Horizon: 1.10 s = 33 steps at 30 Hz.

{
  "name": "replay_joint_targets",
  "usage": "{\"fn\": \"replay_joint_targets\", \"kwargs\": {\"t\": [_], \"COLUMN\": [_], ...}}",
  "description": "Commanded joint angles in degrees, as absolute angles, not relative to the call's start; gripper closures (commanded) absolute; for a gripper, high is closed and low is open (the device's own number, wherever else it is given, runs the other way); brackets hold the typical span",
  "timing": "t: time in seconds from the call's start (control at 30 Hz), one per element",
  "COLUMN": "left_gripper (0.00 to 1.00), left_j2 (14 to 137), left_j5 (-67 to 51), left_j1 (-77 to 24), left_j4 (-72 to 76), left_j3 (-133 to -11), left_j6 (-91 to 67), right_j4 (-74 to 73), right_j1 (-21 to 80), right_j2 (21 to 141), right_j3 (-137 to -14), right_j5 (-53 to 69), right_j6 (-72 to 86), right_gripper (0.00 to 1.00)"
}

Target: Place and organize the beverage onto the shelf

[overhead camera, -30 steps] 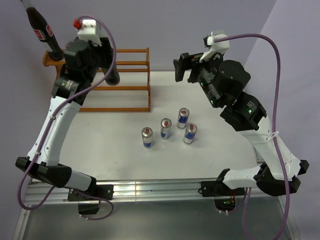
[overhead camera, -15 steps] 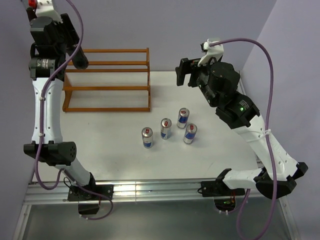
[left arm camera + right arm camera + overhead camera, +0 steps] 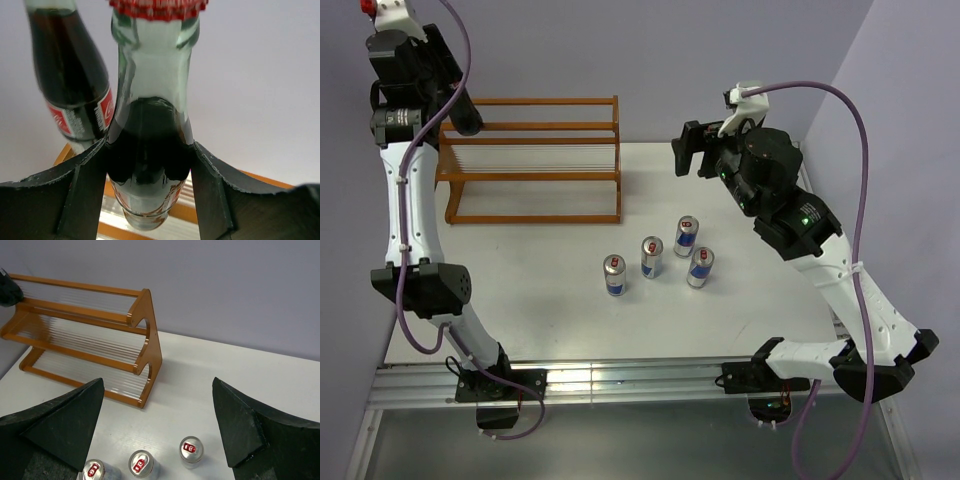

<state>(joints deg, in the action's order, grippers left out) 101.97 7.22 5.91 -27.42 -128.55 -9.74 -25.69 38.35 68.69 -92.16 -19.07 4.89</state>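
While the left gripper hung high over the far left corner of the table, its two fingers were clamped from both sides on one cola bottle just below the neck. They were partly closed around the glass, with the red cap at the top of the wrist view. Two bottles were counted there: the gripped one and a second bottle just beside it on the left. Its red label showed, its top was cut off by the frame and its base was hidden behind a finger. From overhead only one dark bottle end showed, above the left end of the top tier of the shelf. The other bottle could not be picked out behind the arm, and whether either touched the shelf could not be told. One shelf was in view, orange-brown wood with three stepped tiers of thin rails, set at the far left corner of the table. Four slim blue-and-silver cans stood upright and apart from one another in a loose cluster near the middle of the table, well apart from the shelf. Only three of them reached the right wrist view, along its bottom edge, the two on the left cut off by it. The right gripper hovered above the far right part of the table, fingers spread wide, holding nothing.
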Motion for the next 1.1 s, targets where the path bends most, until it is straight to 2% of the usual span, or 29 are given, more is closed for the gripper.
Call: {"fn": "replay_joint_targets", "kwargs": {"t": [0.0, 1.07], "left_gripper": [1.00, 1.00], "left_j2": [99.05, 108.46], "left_j5": [4.92, 2.02], "left_j1": [5.80, 6.06], "left_j4": [-6.95, -0.62], "left_j3": [-134.38, -137.64], "left_j6": [-9.84, -1.41], "right_j4": [-22.33, -17.93], "right_j1": [37.71, 34.81], "right_j2": [67.76, 70.49], "right_j3": [-91.41, -87.80], "right_j5": [-18.02, -10.28], "right_j6": [5.36, 5.80], "right_gripper": [0.05, 0.05]}}
